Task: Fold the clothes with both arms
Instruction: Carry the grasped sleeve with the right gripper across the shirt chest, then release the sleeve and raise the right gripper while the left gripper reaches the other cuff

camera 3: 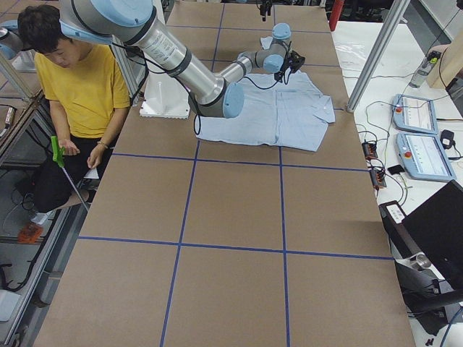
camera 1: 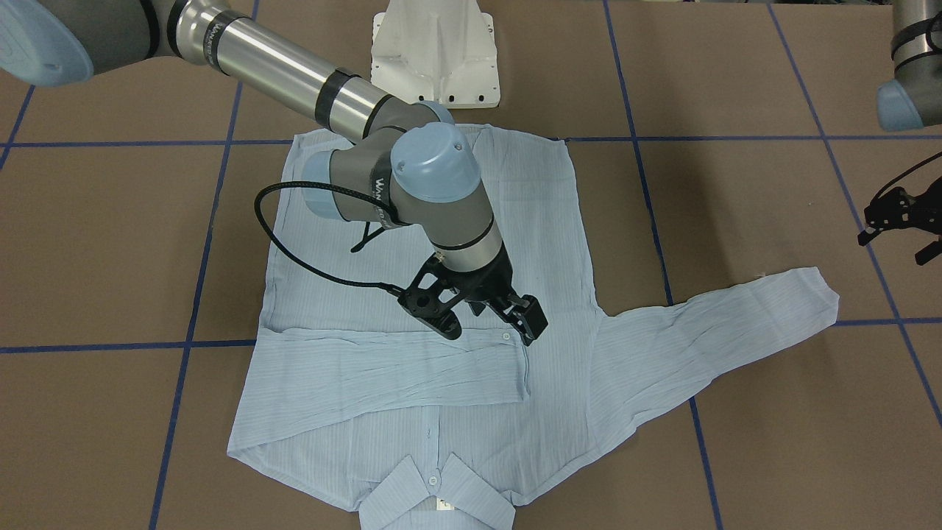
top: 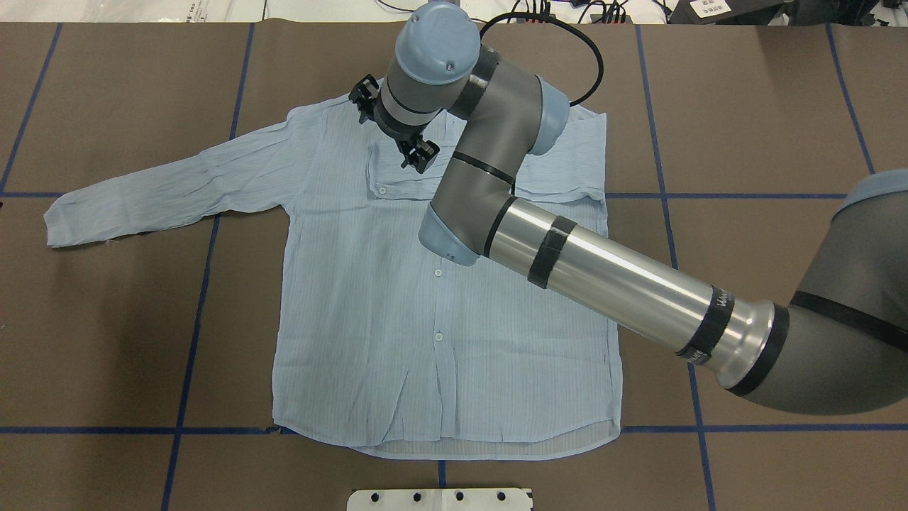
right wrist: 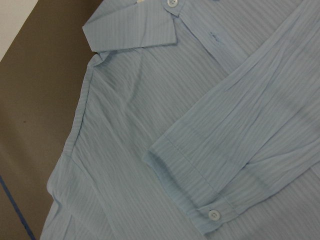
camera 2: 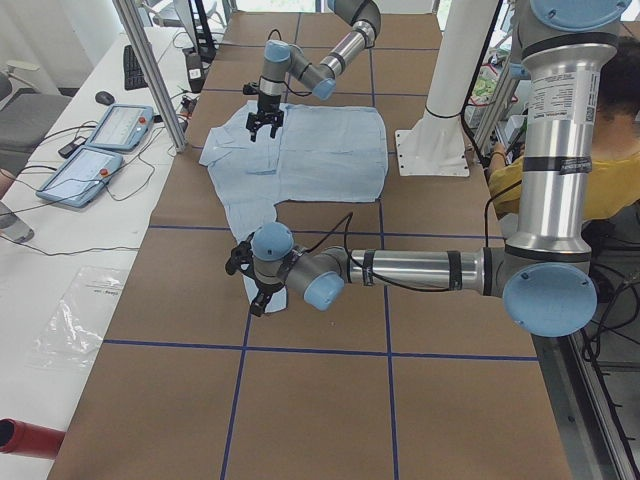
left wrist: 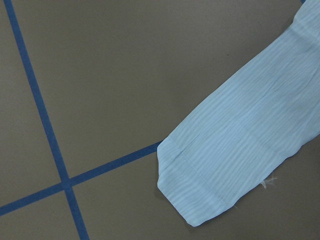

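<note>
Now the shirt lies flat on the worktop, one sleeve folded across it under the released right claw. Next the left claw, which is open, should grasp the outstretched cuff.

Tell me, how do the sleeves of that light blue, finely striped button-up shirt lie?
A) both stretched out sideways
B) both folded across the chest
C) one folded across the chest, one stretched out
C: one sleeve of the light blue striped shirt lies folded across its chest, while the other sleeve stretches out flat on the brown table.
</note>
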Motion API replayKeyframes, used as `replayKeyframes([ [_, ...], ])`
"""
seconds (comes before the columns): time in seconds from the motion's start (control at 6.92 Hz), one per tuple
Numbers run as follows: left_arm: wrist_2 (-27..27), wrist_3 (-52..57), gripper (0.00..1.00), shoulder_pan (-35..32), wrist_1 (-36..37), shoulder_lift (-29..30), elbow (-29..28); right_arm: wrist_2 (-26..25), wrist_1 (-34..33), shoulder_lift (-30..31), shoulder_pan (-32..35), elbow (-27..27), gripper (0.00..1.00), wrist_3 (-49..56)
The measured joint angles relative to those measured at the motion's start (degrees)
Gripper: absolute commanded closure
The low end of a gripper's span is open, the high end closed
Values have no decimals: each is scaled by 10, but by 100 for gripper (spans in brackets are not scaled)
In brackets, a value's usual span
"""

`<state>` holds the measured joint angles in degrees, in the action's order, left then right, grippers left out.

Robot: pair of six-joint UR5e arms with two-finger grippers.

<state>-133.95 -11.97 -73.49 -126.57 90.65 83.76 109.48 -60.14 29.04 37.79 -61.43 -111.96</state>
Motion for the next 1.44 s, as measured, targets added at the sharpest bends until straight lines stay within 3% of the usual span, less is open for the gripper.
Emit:
replayKeyframes([
  [0.29,-3,-12,13,4,-11,48,-91,22,-3,68,9,-93,0,7],
  [0.58,-5,-45,22,9,-10,84,-129,66,-4,162,45,-192,0,53],
  [0.87,-27,-83,26,30,-12,104,-151,99,-4,212,80,-222,0,116],
  [1.44,-56,-91,31,40,-15,110,-178,111,-2,244,93,-231,0,167],
])
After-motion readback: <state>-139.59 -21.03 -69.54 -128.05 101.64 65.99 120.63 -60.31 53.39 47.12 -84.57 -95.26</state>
